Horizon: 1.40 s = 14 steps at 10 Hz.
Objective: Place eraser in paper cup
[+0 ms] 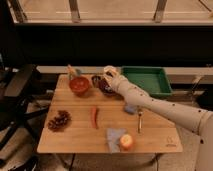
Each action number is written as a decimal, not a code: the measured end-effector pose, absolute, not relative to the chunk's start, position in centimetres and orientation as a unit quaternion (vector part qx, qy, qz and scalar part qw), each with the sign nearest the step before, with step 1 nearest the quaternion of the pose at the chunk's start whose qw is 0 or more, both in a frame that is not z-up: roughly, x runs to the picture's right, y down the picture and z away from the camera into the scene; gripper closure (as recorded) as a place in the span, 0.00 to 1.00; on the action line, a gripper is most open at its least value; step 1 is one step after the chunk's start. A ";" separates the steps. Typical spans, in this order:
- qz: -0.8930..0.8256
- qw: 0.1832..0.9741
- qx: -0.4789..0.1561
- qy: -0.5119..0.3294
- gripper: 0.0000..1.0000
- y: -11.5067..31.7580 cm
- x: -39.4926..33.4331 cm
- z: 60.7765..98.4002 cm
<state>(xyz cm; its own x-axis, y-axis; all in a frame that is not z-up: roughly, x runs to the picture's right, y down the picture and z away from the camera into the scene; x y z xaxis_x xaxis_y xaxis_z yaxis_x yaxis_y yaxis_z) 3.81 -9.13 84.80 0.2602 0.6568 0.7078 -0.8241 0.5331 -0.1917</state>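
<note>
The paper cup (110, 69) is a short cream-white cup at the back of the wooden table (75, 137), just left of the green tray. My gripper (107, 76) reaches in from the lower right on a long white arm. It is shut and sits right at the cup's front rim, above the dark bowl (105, 87). The eraser is the small blue block on the table, just left of the fork; it is not in the gripper.
A red bowl (79, 85) and a small dark cup (95, 79) stand left of the gripper. The green tray (145, 80) is at the back right. A pine cone (59, 120), red chili (95, 116), fork (140, 120), and an orange fruit (126, 142) on blue cloth lie nearer. A chair (20, 90) stands left.
</note>
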 end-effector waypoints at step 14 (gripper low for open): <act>0.575 0.737 0.146 -0.325 1.00 -14.8 12.3 83.0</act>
